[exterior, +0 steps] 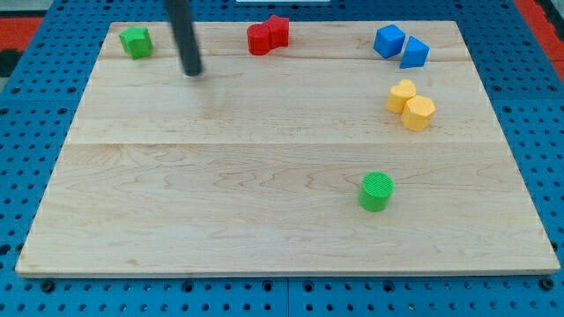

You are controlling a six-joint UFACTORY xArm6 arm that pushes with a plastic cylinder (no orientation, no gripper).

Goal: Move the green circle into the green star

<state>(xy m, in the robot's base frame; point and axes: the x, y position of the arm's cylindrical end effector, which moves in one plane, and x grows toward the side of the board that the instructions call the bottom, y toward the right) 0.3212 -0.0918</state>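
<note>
Near the board's top-left corner, my tip (192, 72) stands bare beside the green star (136, 40), gripping nothing; the green circle (376, 191) lies well apart, toward the bottom-right.

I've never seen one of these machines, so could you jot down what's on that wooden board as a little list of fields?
board: wooden board on a blue pegboard surface
my tip: near the view's top left, right of the green star, touching no block
green star: top left corner
green circle: lower right of centre, alone, far from the star
red blocks: two touching, top centre
blue blocks: two touching, top right
yellow blocks: two touching, below the blue ones
</note>
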